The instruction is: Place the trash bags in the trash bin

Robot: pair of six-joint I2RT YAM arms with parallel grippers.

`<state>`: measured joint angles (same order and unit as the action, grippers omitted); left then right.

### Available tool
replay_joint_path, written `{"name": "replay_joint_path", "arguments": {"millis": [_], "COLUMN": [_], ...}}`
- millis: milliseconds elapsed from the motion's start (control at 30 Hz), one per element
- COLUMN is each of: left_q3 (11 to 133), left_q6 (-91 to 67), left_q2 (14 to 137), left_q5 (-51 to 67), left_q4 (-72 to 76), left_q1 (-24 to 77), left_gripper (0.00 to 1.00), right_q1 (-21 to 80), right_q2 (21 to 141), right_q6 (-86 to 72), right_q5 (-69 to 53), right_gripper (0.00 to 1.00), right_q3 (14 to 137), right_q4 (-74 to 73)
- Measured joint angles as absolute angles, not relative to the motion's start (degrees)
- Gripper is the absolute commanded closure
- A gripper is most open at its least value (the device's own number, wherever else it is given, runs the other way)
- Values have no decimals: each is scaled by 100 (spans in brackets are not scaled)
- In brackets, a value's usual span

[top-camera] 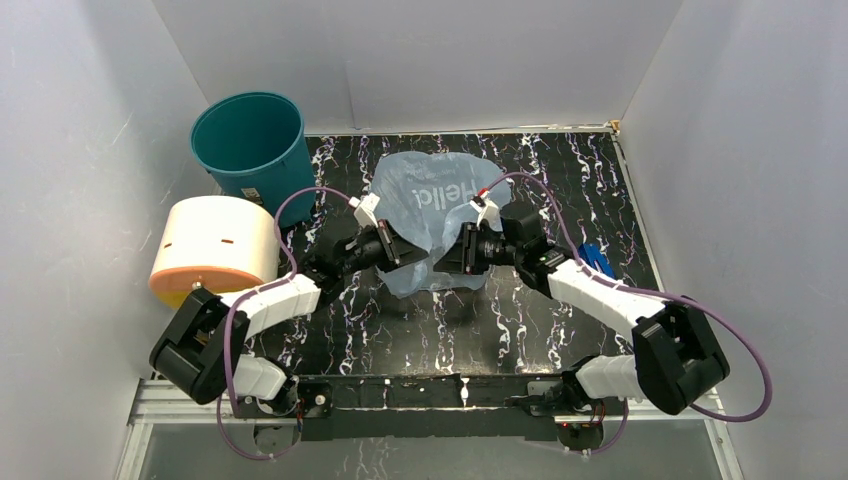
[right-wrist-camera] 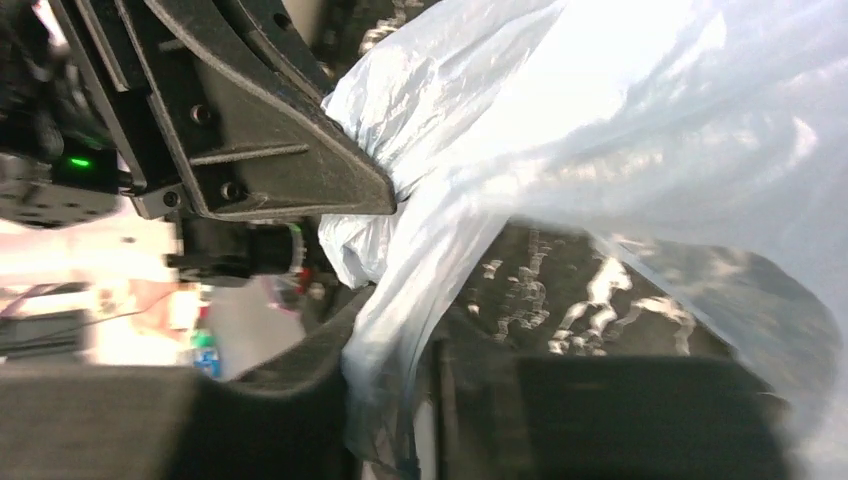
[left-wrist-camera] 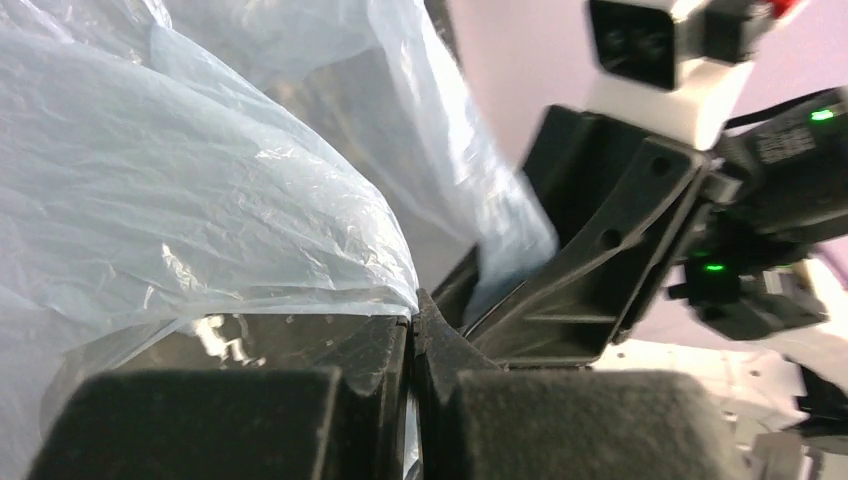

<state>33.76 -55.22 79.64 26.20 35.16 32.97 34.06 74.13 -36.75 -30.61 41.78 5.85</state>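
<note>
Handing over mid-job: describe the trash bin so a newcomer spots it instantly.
Look to the far-left corner of the black marbled table. The trash bin sits there, behind a cream cylinder. It is the teal open-topped bucket; its neighbour is cream with an orange end.

The trash bag (top-camera: 432, 195) has its middle partly hidden behind the left end effector (top-camera: 418, 260) and right end effector (top-camera: 447, 262); folds cover part of its lettering. A blue thing (top-camera: 597, 258) at the right edge of the desk (top-camera: 500, 320), half behind the right arm (top-camera: 600, 295), is too small to identify. The cream cylinder (top-camera: 215, 240) hides the base of the trash bin (top-camera: 255, 150).
</note>
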Motion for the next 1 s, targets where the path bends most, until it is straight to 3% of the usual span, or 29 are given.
{"name": "replay_joint_path", "arguments": {"millis": [200,367,567,800,1000], "left_q3": [3205,3179,3144,3070,3046], "left_q6": [-6370,-6831,-7155,-7354,-7461], "left_q2": [7863,7865,7902,7944,8073], "left_q5": [2580,2545,2530,2438,2388], "left_q4": [4545,5096,5500,5778,5966], "left_q1": [3297,3297,3310,3312,3321], "left_gripper": [100,100,100,100,100], "right_q1": [3426,3430,3441,3492,3516], "right_q2": [7520,7516,7588,7651,7972], "right_q6": [-5039,-5387,-5376,-5395,-5599], "right_q5": [-3518,-3485,-3485,-3507,-3647], "right_gripper": [32,29,37,34,53], "right_q3": [3870,3795,3815,3826,3826], "right_q4": [2150,2633,2637,2915,3583]}}
